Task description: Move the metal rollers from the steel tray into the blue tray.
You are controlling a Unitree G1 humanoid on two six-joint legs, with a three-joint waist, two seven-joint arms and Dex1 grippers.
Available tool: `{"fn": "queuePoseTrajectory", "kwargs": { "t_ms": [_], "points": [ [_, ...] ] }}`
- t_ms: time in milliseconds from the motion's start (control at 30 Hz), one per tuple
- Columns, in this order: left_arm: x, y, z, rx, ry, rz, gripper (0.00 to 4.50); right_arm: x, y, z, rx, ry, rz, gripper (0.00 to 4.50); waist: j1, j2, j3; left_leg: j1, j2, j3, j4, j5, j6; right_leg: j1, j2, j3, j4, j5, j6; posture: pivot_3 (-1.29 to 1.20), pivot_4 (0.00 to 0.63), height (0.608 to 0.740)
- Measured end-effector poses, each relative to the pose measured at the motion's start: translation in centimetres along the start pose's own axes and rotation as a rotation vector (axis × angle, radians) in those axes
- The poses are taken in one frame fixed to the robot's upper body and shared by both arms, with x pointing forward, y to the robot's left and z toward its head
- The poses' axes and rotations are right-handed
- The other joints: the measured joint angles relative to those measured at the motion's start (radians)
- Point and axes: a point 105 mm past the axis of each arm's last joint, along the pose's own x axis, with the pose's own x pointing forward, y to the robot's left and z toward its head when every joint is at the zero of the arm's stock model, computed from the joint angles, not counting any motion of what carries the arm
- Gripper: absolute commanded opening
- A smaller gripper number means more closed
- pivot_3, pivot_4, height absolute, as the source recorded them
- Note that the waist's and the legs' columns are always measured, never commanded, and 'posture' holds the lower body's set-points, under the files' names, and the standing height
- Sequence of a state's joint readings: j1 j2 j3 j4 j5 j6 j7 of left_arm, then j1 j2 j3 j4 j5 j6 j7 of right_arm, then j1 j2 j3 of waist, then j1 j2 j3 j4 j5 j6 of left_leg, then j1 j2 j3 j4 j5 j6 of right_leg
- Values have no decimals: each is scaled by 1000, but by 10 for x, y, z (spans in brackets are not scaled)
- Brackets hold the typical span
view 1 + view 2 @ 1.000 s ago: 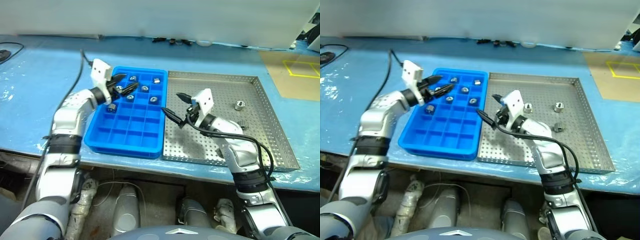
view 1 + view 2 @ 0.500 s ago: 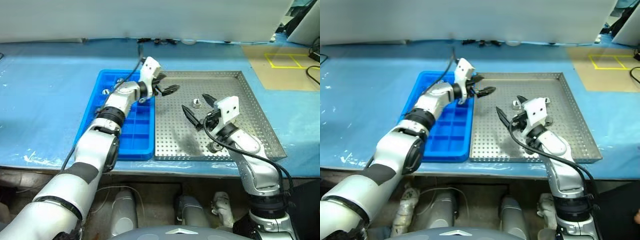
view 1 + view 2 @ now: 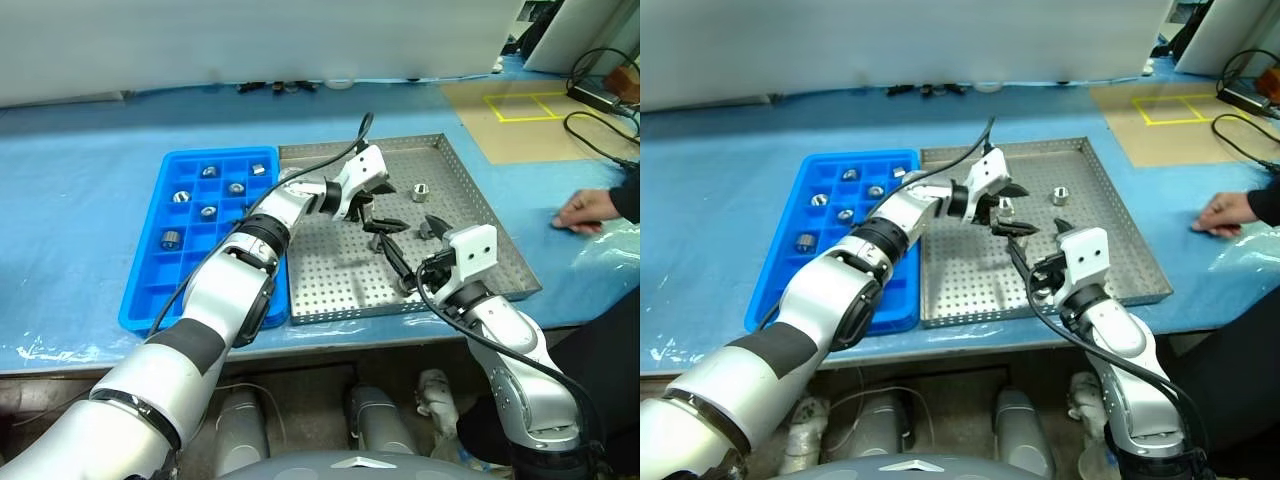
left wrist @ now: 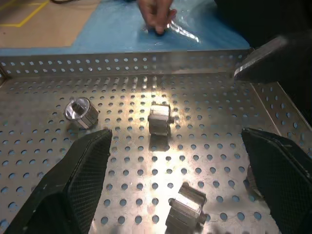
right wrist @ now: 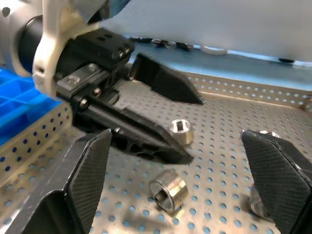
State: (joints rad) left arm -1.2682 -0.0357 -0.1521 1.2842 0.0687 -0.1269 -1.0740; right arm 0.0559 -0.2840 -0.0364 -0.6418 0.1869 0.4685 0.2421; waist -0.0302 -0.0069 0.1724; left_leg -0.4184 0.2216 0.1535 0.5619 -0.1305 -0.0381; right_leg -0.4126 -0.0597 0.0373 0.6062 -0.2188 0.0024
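So the whole thing sits on a long workbench [image 3: 80,190] covered in blue plastic sheeting, with a pale wall panel along the far edge and a brown patch with yellow tape [image 3: 520,103] past the far right corner. A person's hand [image 3: 585,212] rests on the sheeting off the right side of the steel tray [image 3: 470,190].

That steel tray is the big perforated square one, and the blue tray [image 3: 150,290] lies just beside its left rim, running almost edge to edge. At least six of the metal rollers [image 3: 181,197] sit in the blue tray's far compartments, one per cell; its near cells hold nothing.

The left gripper [image 3: 385,228] reaches across from the left over the middle of the steel tray, fingers spread wide with nothing between them. The right gripper [image 3: 418,250] hovers over the near right part of the same tray, also wide apart and holding nothing.

One more roller [image 3: 420,190] sits toward the steel tray's far right. The left wrist view adds what the head views hide: three rollers [image 4: 160,119] on the perforated floor ahead of the fingers, plus the person's hand beyond the rim. The right wrist view shows the left gripper [image 5: 191,126] from the side with two rollers [image 5: 168,190] just by it.
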Motion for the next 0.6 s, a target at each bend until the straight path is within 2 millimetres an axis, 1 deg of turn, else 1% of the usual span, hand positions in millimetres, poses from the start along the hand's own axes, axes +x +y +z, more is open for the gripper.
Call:
{"fn": "queuePoseTrajectory", "kwargs": {
  "t_ms": [67, 133, 367, 600],
  "points": [
    [4, -5, -13, -26, 32, -1, 4486, -2, -6, 4, -14, -14, -38, 4500, -1, 0, 0, 0, 0, 1, 0, -1, 2, 1, 0, 0, -1, 0, 0, -600, 150, 740],
    [7, -10, -24, -47, 61, -3, 4486, -3, -8, 8, -18, -28, -54, 4500, -2, 0, 0, 0, 0, 2, 1, -1, 2, 1, 0, 1, -2, 0, 0, -605, 150, 740],
    [16, -17, -39, -5, 134, 3, 4486, -3, -9, 9, -19, -29, -68, 4500, -13, 0, 0, 1, 0, 2, 1, -2, 3, 1, 0, 1, -2, 0, 0, -617, 150, 740],
    [14, -6, -46, 17, 178, 110, 4486, -5, -11, 6, -18, -21, -81, 4500, -15, 0, 0, 1, 0, 4, 0, -2, 4, 1, 0, 3, -3, 0, 0, -625, 150, 740]
  ]
}}
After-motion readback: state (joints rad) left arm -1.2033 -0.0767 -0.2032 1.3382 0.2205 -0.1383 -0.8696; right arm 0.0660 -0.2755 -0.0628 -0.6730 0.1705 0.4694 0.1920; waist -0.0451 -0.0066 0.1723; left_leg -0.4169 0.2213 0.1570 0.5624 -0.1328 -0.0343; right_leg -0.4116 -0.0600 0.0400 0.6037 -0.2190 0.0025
